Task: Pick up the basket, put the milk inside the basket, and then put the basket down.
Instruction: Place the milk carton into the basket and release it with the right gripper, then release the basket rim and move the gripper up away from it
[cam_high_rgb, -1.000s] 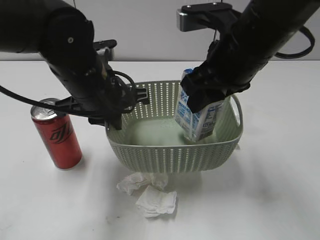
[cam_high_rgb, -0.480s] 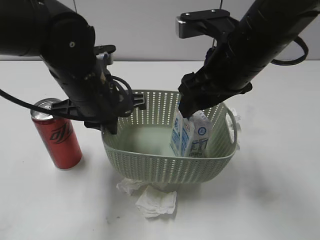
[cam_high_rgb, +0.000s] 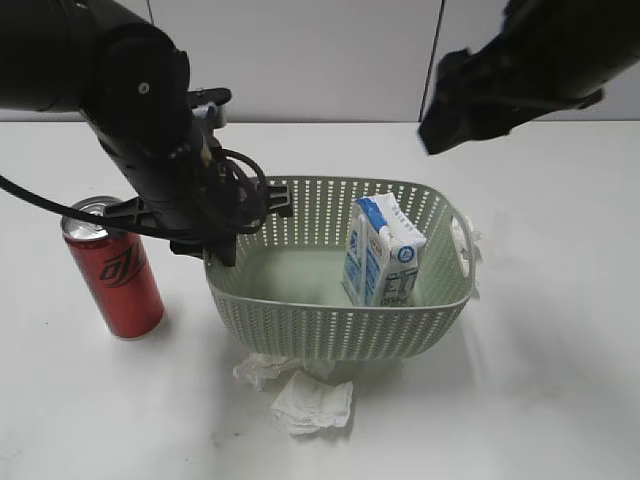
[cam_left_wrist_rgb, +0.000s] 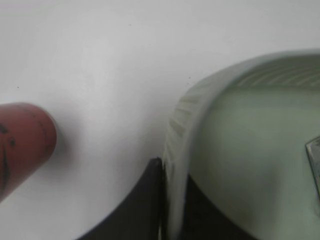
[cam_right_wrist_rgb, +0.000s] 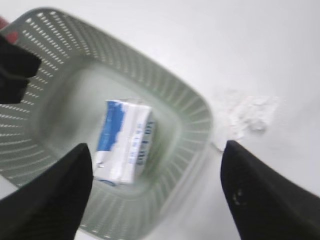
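green basket (cam_high_rgb: 330, 325) held just over the white table (cam_high_rgb: 560, 380), left rim clamped between the fingers of the left gripper (cam_high_rgb: 225, 215). milk carton (cam_high_rgb: 382, 252) upright inside, toward the right wall, touching no gripper. right gripper (cam_right_wrist_rgb: 155, 200) high above the basket, fingers (cam_right_wrist_rgb: 47, 200) spread wide apart, empty, carton visible between them from the wrist view. red can (cam_high_rgb: 112, 268) upright just left of the basket. crumpled tissue (cam_high_rgb: 312, 402) in front of the basket, another scrap (cam_high_rgb: 468, 240) by its right handle.
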